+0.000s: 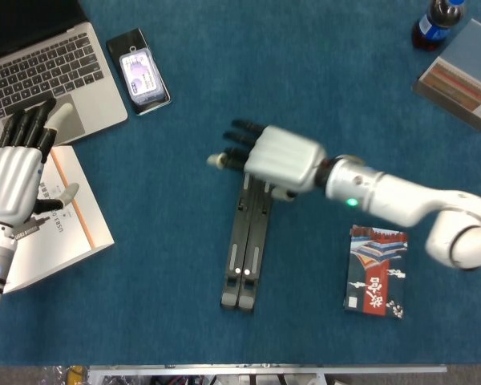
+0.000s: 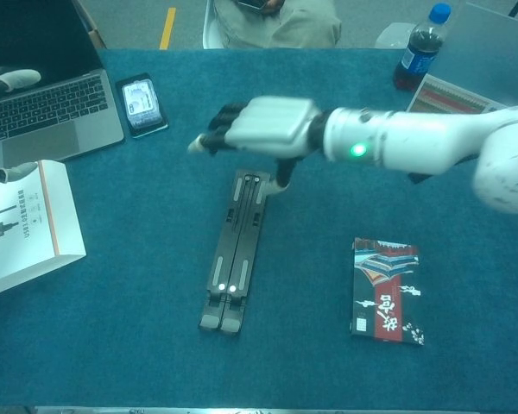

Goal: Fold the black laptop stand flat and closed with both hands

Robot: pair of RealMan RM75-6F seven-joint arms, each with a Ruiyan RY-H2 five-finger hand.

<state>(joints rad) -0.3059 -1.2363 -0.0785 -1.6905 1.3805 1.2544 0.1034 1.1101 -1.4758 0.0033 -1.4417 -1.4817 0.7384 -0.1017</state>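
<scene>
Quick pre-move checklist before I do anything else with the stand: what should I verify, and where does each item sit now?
1. Laptop stand folded flat, bars together: ok.
2. Right hand lifted off the stand, fingers spread, holding nothing: ok.
3. Left hand open at the laptop and white box, far from the stand: ok.
4. Stand apart from the red booklet and phone: ok.
5. Stand latched shut: cannot tell.

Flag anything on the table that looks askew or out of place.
Only the black laptop stand stands out mildly: folded flat, it lies slanted on the table, top end leaning toward the right hand above it. Nothing looks spilled or damaged.
</scene>
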